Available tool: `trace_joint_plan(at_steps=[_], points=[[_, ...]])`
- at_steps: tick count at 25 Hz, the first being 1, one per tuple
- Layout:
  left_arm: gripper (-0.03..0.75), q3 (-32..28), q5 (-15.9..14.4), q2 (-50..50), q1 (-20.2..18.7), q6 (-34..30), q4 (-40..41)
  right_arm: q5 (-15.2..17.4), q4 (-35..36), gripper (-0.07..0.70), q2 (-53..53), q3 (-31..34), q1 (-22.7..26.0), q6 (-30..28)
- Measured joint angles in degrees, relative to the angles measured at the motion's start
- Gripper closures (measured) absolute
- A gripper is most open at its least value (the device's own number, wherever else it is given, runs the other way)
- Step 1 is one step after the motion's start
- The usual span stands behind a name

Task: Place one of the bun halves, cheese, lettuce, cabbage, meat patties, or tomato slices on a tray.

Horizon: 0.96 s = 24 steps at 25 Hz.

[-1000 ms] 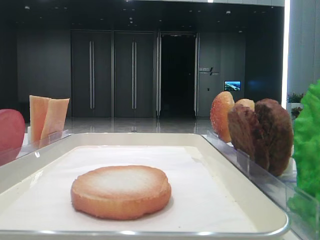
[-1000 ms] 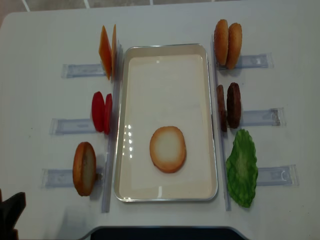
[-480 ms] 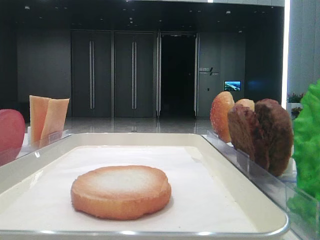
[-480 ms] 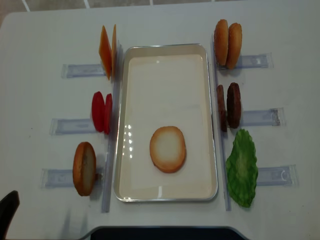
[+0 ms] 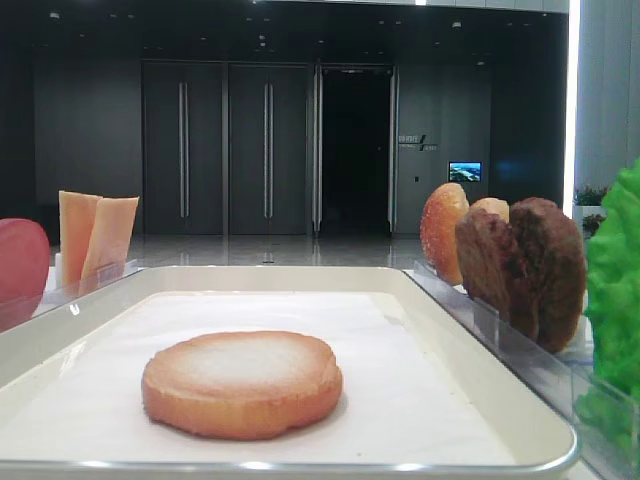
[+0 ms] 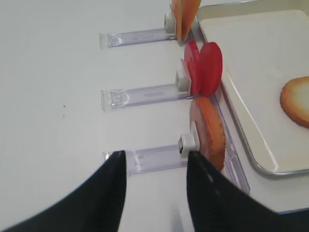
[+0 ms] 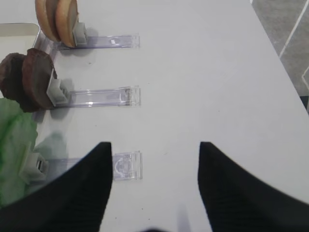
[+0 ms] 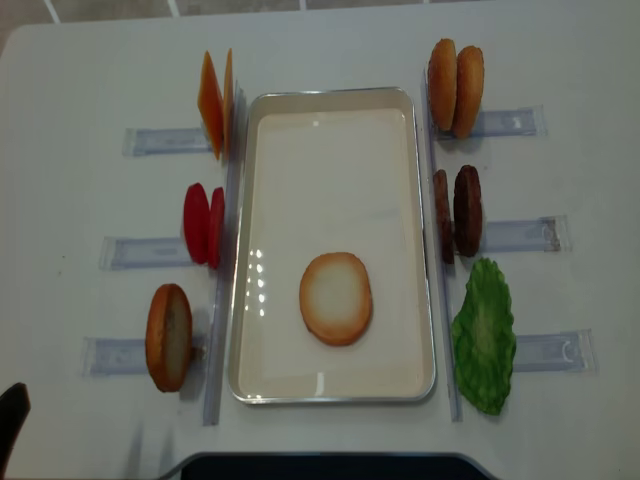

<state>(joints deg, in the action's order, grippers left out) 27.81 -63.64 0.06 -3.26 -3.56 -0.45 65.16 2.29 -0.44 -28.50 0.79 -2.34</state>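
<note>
White tabletop (image 8: 90,60) carries a cream tray (image 8: 248,250) at centre, long axis running near to far. One bun half (image 8: 336,298) lies flat, pale cut face up, on the tray's paper lining, toward the near end and clear of the rim.

Right of the tray, near to far: lettuce (image 8: 484,336), two meat patties (image 8: 466,210) standing on edge, two upright buns (image 8: 456,87). Left of the tray, near to far: one upright bun (image 8: 168,337), two tomato slices (image 8: 204,224), two cheese slices (image 8: 214,102). Each group stands at the tray end of a clear plastic holder (image 8: 150,140).

Left pincer (image 6: 155,166) sits at the near left, over the tabletop beside the near bun's holder, released, fingers apart, holding nothing. Right pincer (image 7: 154,162) sits at the near right short of the lettuce holder, likewise spread wide and empty.
</note>
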Motion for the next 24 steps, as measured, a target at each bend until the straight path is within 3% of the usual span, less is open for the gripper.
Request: trace_joint_plan(at_steps=[24], points=[[0.398,-0.5,-0.2,-1.0,0.0,0.0,0.0,0.0,0.0,0.223,0.0,0.0,0.0,0.0]])
